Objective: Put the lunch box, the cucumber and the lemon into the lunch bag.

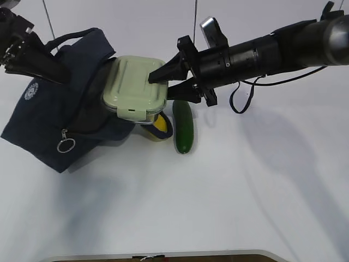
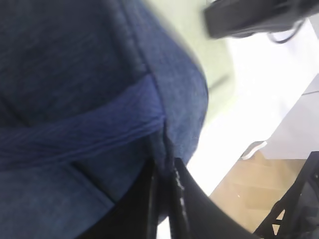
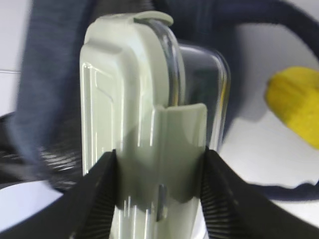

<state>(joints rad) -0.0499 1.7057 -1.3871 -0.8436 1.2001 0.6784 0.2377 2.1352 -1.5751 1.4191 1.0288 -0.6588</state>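
Currently the right gripper [image 3: 158, 184] is clamped across the lunch box [image 1: 136, 86], one ribbed pad on the lid face, the other on the underside, right at the clip edge. Grip sits near one end only; box cantilevers out toward the lunch bag [image 1: 49, 117] mouth and is partly over the opening, not yet inside.

Left gripper [image 2: 164, 199] appears pinched together on the bag's navy fabric near a seam, holding the mouth up; view is blurred, so how firm the hold is I cannot tell.

Lemon [image 1: 159, 126] lies on the table just under the box's near corner, touching the bag's edge. Cucumber [image 1: 183, 125] lies just beside the lemon, clear of the bag.

Risks, as judged:
- End-only grip on smooth glass and lid: box could pivot or slip.
- Box edge could catch the bag rim and drag the fabric from the left hold.
- Lowering early could knock the lemon.
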